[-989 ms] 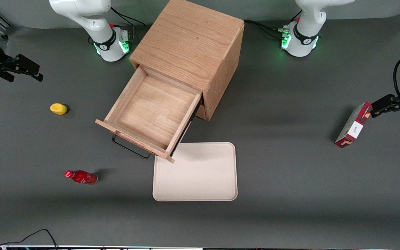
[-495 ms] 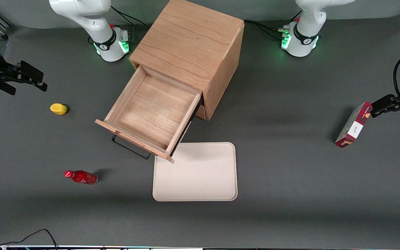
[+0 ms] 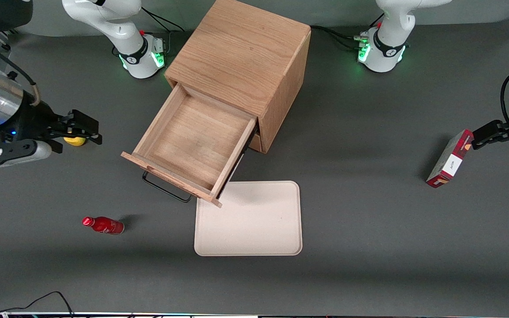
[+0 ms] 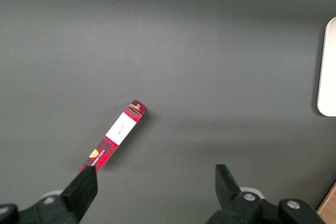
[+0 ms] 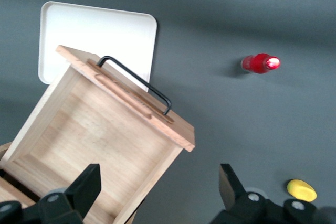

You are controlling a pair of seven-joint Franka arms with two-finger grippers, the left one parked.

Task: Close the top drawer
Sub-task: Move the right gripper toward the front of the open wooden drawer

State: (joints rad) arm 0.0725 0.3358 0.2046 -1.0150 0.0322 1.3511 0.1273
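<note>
In the front view, the pincer (image 3: 87, 131) of the working arm hangs above the counter (image 3: 369, 212), toward the working arm's end of it. Its two black fingers stand apart and nothing is between them. A yellow object (image 3: 75, 141) lies on the counter just under the pincer and is partly hidden by it. The top drawer (image 3: 190, 143) is pulled far out of the wooden cabinet (image 3: 241, 57); it is beside the pincer, toward the middle of the counter, and apart from it. Its black wire handle (image 3: 166, 189) is on the front panel, nearer to the camera than the pincer. A red bottle (image 3: 103, 225) stands upright, also nearer to the camera than the pincer. A cream tray (image 3: 259, 225) lies flat in front of the drawer, and one corner of it goes under the drawer's front. A red box (image 3: 450, 159) is at the parked arm's end.

In the right wrist view, the pincer (image 5: 160, 184) is open, with the two fingers wide apart and holding nothing. The top drawer (image 5: 100, 145) lies below it, empty inside, with the black wire handle (image 5: 135, 83) on its front. The cream tray (image 5: 100, 32), the red bottle (image 5: 261, 63) and the yellow object (image 5: 301, 190) are also on the counter (image 5: 252, 19).

In the left wrist view, the red box (image 4: 113, 136) lies on the counter (image 4: 210, 51), and an edge of the cream tray (image 4: 328, 66) shows.
</note>
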